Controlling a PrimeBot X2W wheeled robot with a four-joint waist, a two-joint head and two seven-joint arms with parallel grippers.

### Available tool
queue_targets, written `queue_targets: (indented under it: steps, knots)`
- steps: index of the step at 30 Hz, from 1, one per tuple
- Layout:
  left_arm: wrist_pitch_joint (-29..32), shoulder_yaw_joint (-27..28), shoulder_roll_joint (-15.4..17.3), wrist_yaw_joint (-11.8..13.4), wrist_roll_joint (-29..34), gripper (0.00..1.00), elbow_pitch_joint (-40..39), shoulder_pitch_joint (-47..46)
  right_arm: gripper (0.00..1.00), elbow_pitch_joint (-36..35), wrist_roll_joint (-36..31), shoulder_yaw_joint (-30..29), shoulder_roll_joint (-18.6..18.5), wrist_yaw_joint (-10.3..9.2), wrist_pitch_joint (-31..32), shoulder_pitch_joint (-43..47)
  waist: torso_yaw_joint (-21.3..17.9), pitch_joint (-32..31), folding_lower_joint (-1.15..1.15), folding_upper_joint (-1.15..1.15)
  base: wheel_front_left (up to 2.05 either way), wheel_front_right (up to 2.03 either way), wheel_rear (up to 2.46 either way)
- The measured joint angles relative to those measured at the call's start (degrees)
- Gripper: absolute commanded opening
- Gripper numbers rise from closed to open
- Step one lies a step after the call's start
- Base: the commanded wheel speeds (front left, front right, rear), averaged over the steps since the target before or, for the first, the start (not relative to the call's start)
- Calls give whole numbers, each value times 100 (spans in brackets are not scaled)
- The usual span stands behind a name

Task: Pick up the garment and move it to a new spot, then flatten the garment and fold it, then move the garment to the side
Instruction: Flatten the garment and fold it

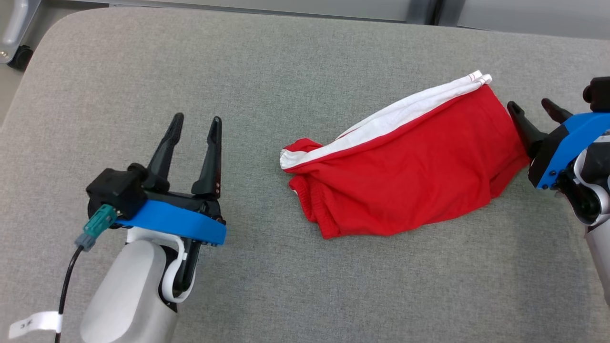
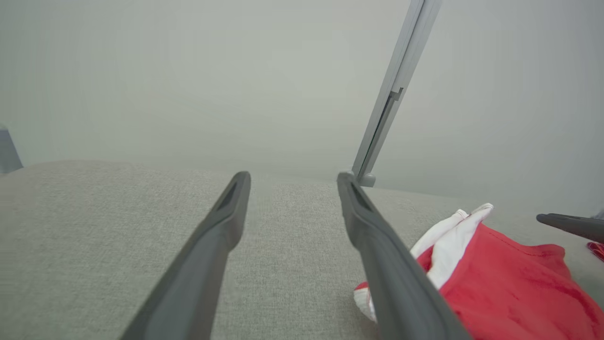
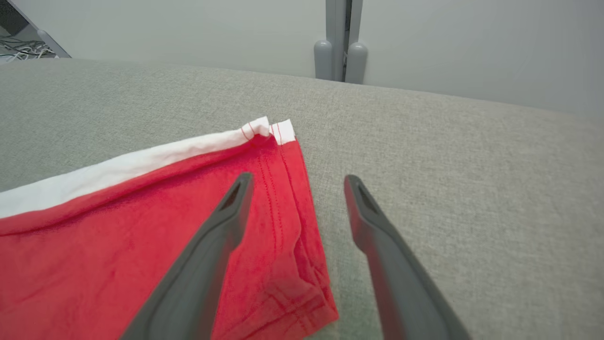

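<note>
The garment is a pair of red shorts with a white side stripe, lying folded on the grey cushion right of centre. It also shows as the garment and the garment in the wrist views. My left gripper stands open over bare cushion, well to the left of the cloth, with nothing between its fingers. At the garment's right end my right gripper is open too. One of its fingers hangs over the red hem, the other over cushion; nothing is held.
The grey cushion spreads wide in front and to the left. A pale wall with a vertical metal post rises behind its far edge. A wheeled base stands beyond the far left corner.
</note>
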Motion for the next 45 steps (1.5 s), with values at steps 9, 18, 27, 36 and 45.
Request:
queue_targets:
  steps: [9,18,27,36,45]
  knots:
    - [0,603,-257,-108,693,100,-121,261,100,524,-113,-456,204,0,-1,-40,189,77,0,0,0,0,0]
    - [0,581,-334,-121,797,100,-134,321,100,1308,-647,-892,433,0,189,-431,500,221,1,0,0,0,0]
    - [0,514,-287,-136,735,100,-127,369,0,1490,-1348,-1082,597,2,230,-453,524,174,0,0,0,0,0]
    - [0,565,-201,-136,756,100,-46,503,0,938,-1109,-1380,672,2,-192,153,233,-79,1,0,0,0,0]
    - [0,577,-89,-136,777,100,-16,792,0,110,-1200,-1958,606,1,-254,910,-169,-473,1,0,0,0,0]
